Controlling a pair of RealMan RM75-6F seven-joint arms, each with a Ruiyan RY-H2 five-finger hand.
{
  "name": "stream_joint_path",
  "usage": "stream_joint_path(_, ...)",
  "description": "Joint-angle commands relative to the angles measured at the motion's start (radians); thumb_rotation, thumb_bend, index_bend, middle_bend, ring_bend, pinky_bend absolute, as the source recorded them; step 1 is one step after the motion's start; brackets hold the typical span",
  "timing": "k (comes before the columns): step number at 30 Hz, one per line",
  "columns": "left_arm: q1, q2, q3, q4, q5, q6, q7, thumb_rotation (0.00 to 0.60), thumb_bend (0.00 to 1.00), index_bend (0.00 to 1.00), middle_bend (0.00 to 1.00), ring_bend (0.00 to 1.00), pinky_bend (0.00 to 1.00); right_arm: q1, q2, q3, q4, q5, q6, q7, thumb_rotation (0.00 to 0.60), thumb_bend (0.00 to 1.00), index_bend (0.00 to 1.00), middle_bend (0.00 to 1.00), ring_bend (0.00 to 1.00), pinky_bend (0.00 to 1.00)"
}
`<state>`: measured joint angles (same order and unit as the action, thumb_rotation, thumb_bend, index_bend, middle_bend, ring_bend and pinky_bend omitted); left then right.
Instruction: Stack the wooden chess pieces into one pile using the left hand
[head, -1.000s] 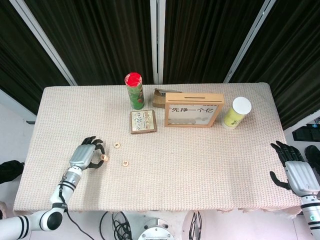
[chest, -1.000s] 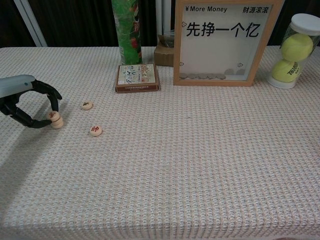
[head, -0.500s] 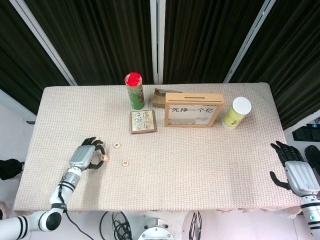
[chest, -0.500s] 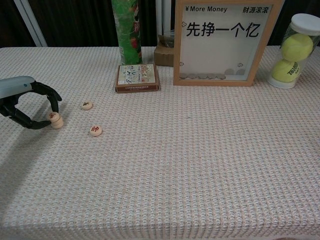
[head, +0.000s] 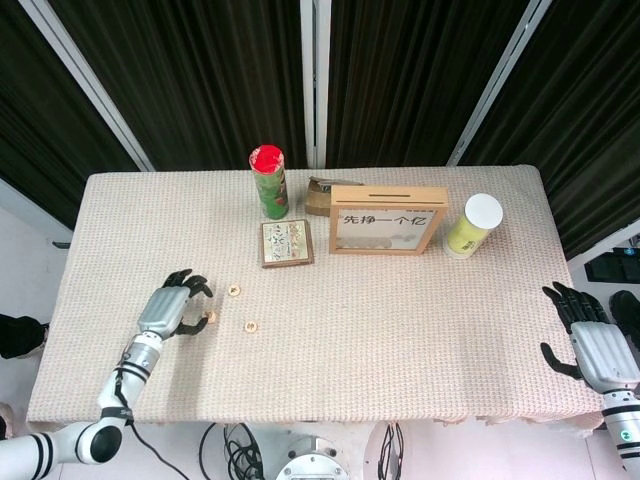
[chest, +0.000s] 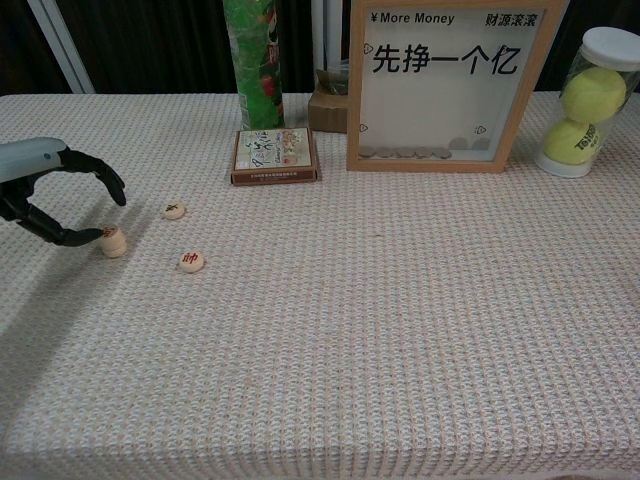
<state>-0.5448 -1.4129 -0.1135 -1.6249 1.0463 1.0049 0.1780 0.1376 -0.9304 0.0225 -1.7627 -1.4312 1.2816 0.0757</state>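
Observation:
A short pile of three wooden chess pieces stands on the woven tablecloth at the left. Just left of it hovers my left hand, fingers spread and arched above the cloth, holding nothing; one dark fingertip reaches almost to the pile's left side. Two single pieces lie flat to the right: one further back, one nearer the front. My right hand hangs beyond the table's right edge with fingers apart, seen only in the head view.
Along the back stand a green can with a red lid, a small brown box, a wooden money-box frame and a tube of tennis balls. A square game box lies in front of the can.
My left hand's fingers have spread and lifted off the three-piece pile, which stays standing. The right hand and the loose pieces have not moved.

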Motion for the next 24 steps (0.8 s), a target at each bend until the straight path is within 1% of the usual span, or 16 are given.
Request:
stream_joint_path(1, 0.005, 0.037, -0.017, -0.064, 0.036, 0.038, 0.0, 0.6, 0.32, 0.32, 0.16, 0.0, 0.01, 0.001, -0.001, -0.001, 0.0, 0.0, -0.002, -0.002, 0.6, 0.34, 0.0, 0.0, 0.0, 0.0)
stream_joint_path(5, -0.005, 0.067, -0.037, -0.12, 0.04, 0.05, 0.019, 0.6, 0.32, 0.33, 0.16, 0.0, 0.01, 0.001, -0.001, -0.001, -0.002, -0.001, -0.002, -0.004, 0.6, 0.34, 0.0, 0.0, 0.0, 0.0)
stream_joint_path(8, -0.026, 0.063, -0.06, -0.115, 0.009, 0.043, 0.045, 0.6, 0.32, 0.34, 0.16, 0.0, 0.01, 0.0, 0.0, -0.001, -0.003, -0.003, 0.001, -0.003, 0.6, 0.34, 0.0, 0.0, 0.0, 0.0)
stream_joint_path(11, -0.062, 0.033, -0.087, -0.071, -0.044, 0.021, 0.076, 0.6, 0.32, 0.34, 0.16, 0.0, 0.01, 0.0, 0.001, -0.003, -0.004, -0.005, 0.0, -0.003, 0.6, 0.34, 0.0, 0.0, 0.0, 0.0)
stream_joint_path(16, -0.136, -0.035, -0.117, 0.045, -0.169, -0.049, 0.135, 0.6, 0.31, 0.35, 0.16, 0.0, 0.01, -0.002, 0.003, -0.002, -0.003, -0.007, 0.003, 0.004, 0.6, 0.34, 0.0, 0.0, 0.0, 0.0)
stream_joint_path(20, -0.172, -0.078, -0.122, 0.115, -0.24, -0.077, 0.166, 0.6, 0.31, 0.35, 0.16, 0.0, 0.01, -0.004, 0.006, -0.001, 0.002, -0.006, 0.007, 0.017, 0.6, 0.34, 0.0, 0.0, 0.0, 0.0)
stream_joint_path(24, -0.185, -0.097, -0.118, 0.147, -0.279, -0.09, 0.175, 0.6, 0.31, 0.37, 0.16, 0.0, 0.01, -0.005, 0.008, -0.001, 0.006, -0.006, 0.007, 0.026, 0.6, 0.34, 0.0, 0.0, 0.0, 0.0)
